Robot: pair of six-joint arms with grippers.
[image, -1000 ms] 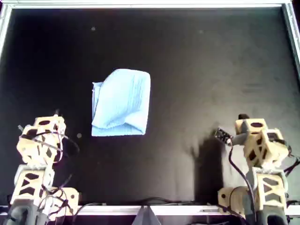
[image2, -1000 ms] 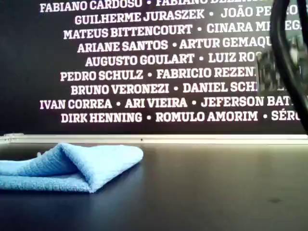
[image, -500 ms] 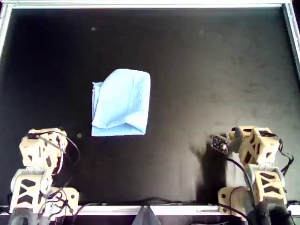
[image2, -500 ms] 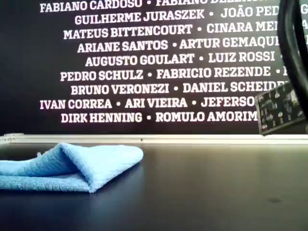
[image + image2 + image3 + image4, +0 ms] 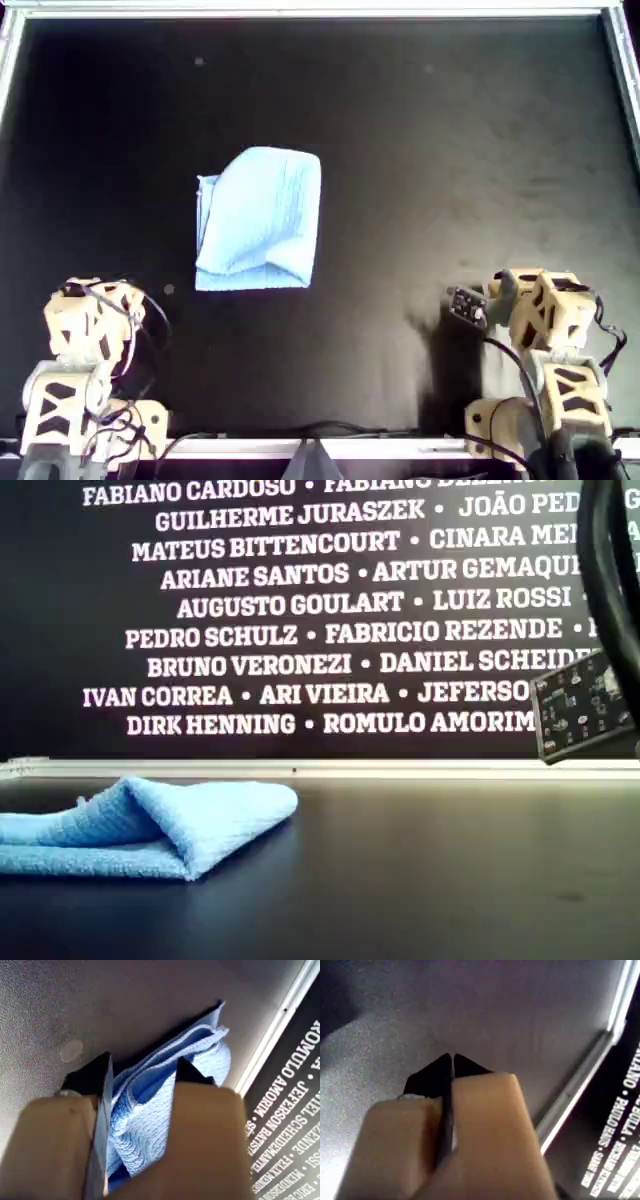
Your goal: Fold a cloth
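Lying folded, cloth (image 5: 260,220), near edge clear of left pincer (image 5: 142,1067)

A black table (image 5: 450,150) with a metal rim fronts a name-covered wall (image 5: 300,610).

The light blue folded cloth (image 5: 260,222) is soft fabric with a fine ribbed weave — matt. The black table surface (image 5: 450,150) looks smooth, slightly grainy; its silver rim (image 5: 400,768) — metal.

1 cloth (image 5: 260,221), 2 arms w/ 1 tool each: left (image 5: 142,1072), right (image 5: 452,1062).
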